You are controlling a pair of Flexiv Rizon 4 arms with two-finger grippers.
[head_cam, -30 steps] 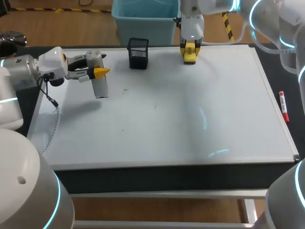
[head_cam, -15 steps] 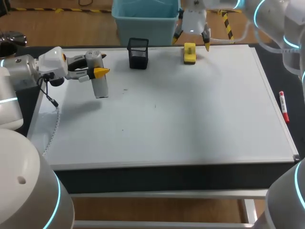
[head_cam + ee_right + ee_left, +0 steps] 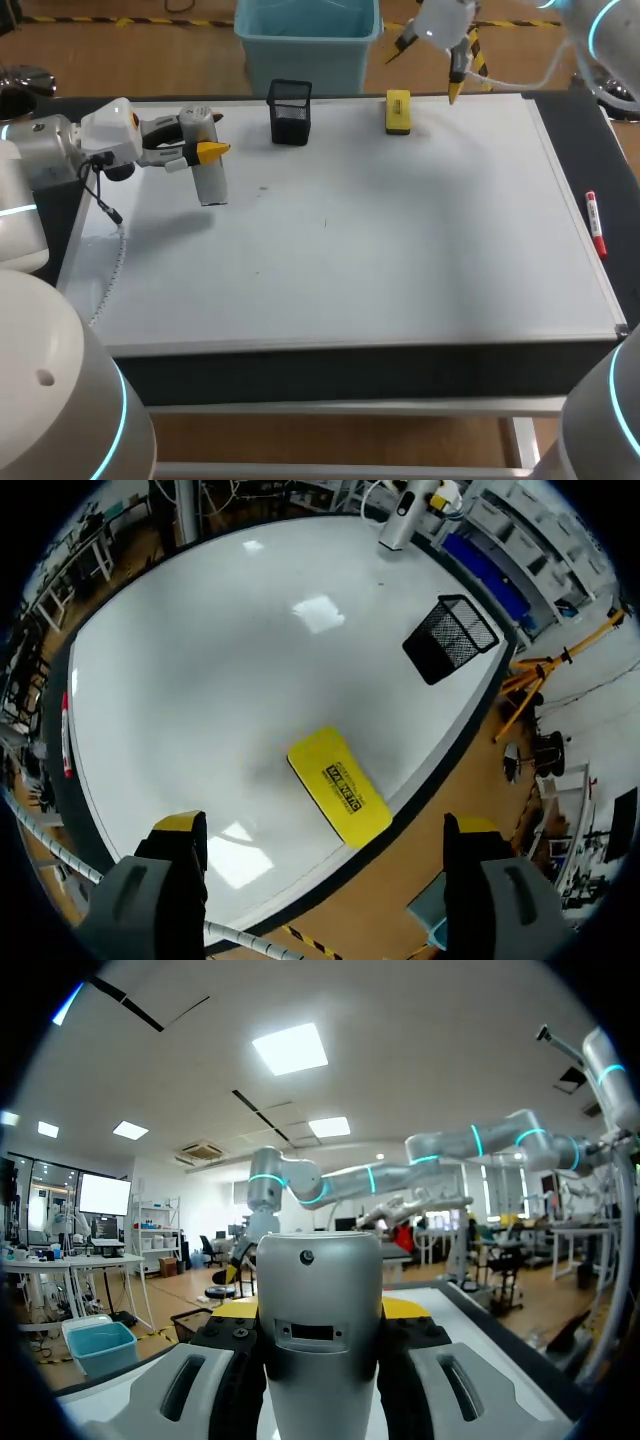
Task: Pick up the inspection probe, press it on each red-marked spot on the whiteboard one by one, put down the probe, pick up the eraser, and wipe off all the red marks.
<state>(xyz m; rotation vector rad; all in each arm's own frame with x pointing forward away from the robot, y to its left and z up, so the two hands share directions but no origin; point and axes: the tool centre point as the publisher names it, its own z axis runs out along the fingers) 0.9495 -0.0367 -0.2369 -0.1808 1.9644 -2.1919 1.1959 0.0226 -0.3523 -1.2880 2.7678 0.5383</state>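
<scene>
Yellow rectangular eraser [image 3: 338, 785] lies ahead of the empty, spread right gripper [image 3: 428, 68], long axis oblique to its fingers; left gripper [image 3: 200, 142] grasps the silver cylindrical probe [image 3: 207, 170]

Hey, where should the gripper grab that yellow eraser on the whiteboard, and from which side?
Grip the yellow eraser across its two long sides, mid-length, coming straight down from above. It lies flat on the whiteboard, a slim block, so its narrow width likely suits a two-sided pinch best.
</scene>
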